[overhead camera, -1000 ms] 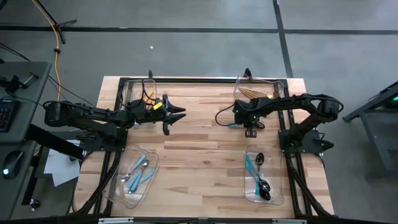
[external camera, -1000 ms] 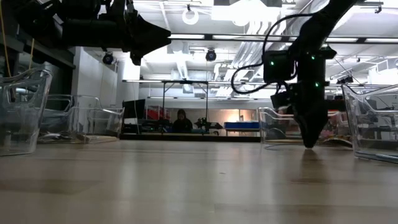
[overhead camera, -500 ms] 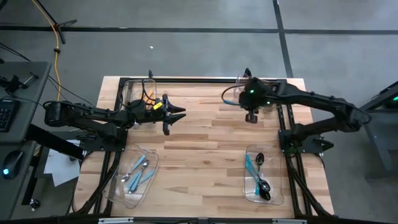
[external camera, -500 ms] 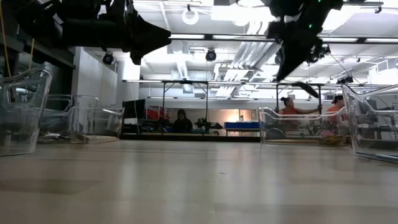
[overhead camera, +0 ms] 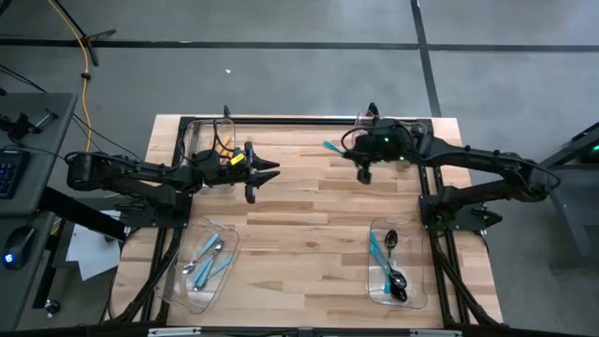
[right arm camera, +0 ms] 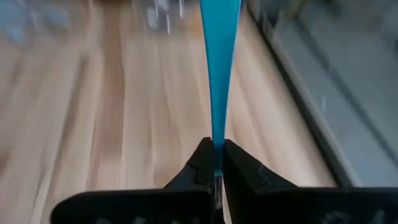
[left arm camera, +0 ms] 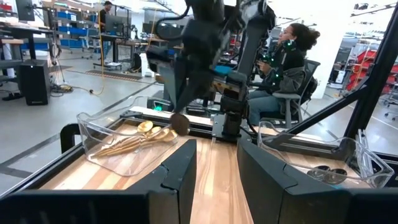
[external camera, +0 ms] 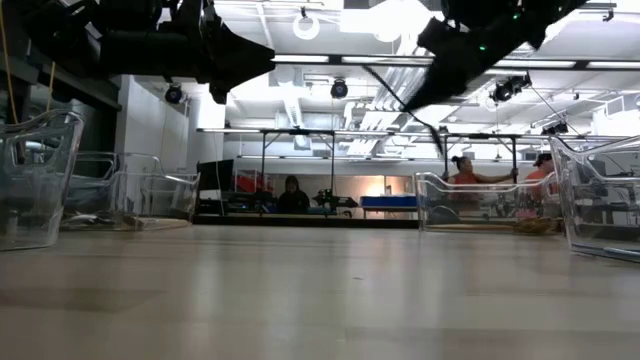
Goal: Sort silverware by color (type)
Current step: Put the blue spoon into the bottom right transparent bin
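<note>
The right gripper (overhead camera: 361,161), seen from above, hangs over the far right part of the table (overhead camera: 299,234), beside the far-right bin of gold pieces (overhead camera: 388,139). It pinches a teal-handled utensil (overhead camera: 331,147) whose handle juts out to the side. The near-right bin (overhead camera: 398,271) already holds other teal-handled pieces, and the left gripper (overhead camera: 267,171) waits over the left middle of the table with its fingers spread.

In the low view the utensil (external camera: 405,98) hangs high off the wood at a slant.

The left wrist view shows its dark bowl (left arm camera: 180,123) dangling just above the gold pieces (left arm camera: 134,140).

In the right wrist view, the fingers (right arm camera: 202,163) are pressed together on the thin end of the handle (right arm camera: 219,68). The grip is narrow, so a quick swing could pivot or drop the piece, perhaps among the gold.
</note>
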Robot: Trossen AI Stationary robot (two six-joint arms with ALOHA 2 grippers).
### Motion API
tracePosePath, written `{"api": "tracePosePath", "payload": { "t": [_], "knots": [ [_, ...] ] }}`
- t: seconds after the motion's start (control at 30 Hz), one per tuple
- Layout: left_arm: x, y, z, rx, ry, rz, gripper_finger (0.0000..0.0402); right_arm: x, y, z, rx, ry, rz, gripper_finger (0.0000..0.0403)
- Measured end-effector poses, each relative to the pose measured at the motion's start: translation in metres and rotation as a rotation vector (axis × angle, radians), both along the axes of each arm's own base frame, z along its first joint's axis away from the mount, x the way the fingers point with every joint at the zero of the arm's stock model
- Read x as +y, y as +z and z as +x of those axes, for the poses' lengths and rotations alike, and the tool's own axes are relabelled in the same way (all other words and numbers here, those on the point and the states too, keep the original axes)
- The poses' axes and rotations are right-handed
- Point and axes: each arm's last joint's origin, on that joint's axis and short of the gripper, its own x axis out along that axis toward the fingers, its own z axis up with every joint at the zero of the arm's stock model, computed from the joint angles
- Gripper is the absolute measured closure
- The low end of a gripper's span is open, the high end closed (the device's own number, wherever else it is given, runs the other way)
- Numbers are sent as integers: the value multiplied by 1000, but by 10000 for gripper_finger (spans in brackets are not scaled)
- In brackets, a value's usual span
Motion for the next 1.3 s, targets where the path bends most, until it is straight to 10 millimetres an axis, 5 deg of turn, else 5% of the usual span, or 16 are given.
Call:
{"api": "tracePosePath", "payload": {
  "t": [0.4,0.63,0.87,1.03,1.3],
  "knots": [
    [0,0,0,-2,0,1,296,-19,7,52,-545,96,-130,402],
    [0,0,0,1,0,1,295,-44,-1,76,-535,106,-115,400],
    [0,-1,0,8,0,0,295,-54,-1,75,-537,107,-101,400],
    [0,-1,0,8,0,0,295,-40,1,78,-544,278,-20,400],
    [0,-1,0,9,0,-1,295,19,2,80,-425,548,93,399]
  ]
}}
